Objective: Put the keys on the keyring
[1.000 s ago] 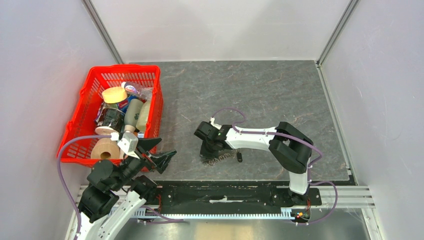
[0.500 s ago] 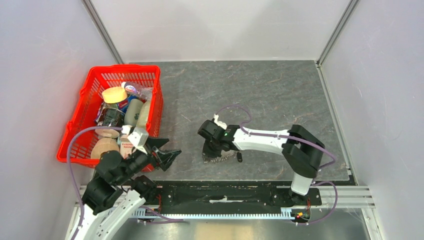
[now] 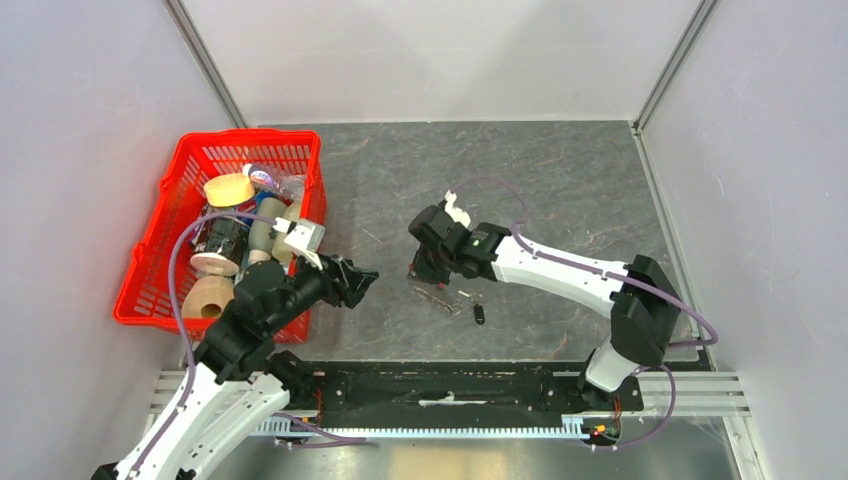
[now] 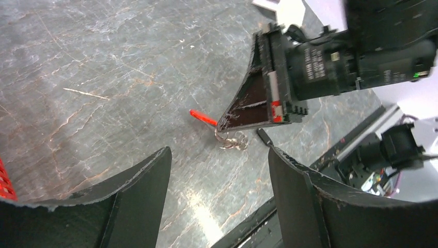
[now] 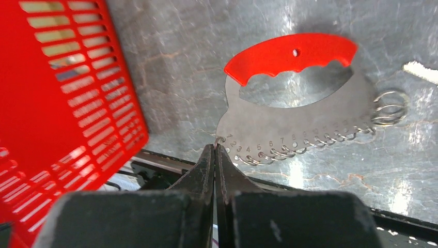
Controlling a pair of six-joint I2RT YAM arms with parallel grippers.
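Note:
The keyring (image 5: 304, 116) is a grey metal plate with a red curved strip (image 5: 289, 54) and a row of small rings along its edge. My right gripper (image 5: 215, 147) is shut on the end ring of that row. From above, the right gripper (image 3: 425, 268) points down at mid-table, with the keyring (image 3: 438, 294) just below it. The keys show as a small black fob (image 3: 479, 315) lying on the table to the right, apart from the keyring. My left gripper (image 3: 362, 278) is open and empty, facing the keyring (image 4: 231, 140) and the fob (image 4: 263, 137).
A red basket (image 3: 222, 148) full of bottles and jars stands at the left, close behind my left arm, and its wall (image 5: 67, 103) also fills the left of the right wrist view. A black rail (image 3: 450, 385) runs along the near table edge.
My right arm has stretched away from the rail, carrying the keyring a little away from the fob. My left arm has swung out to the right toward the keyring, its jaws slightly narrower.

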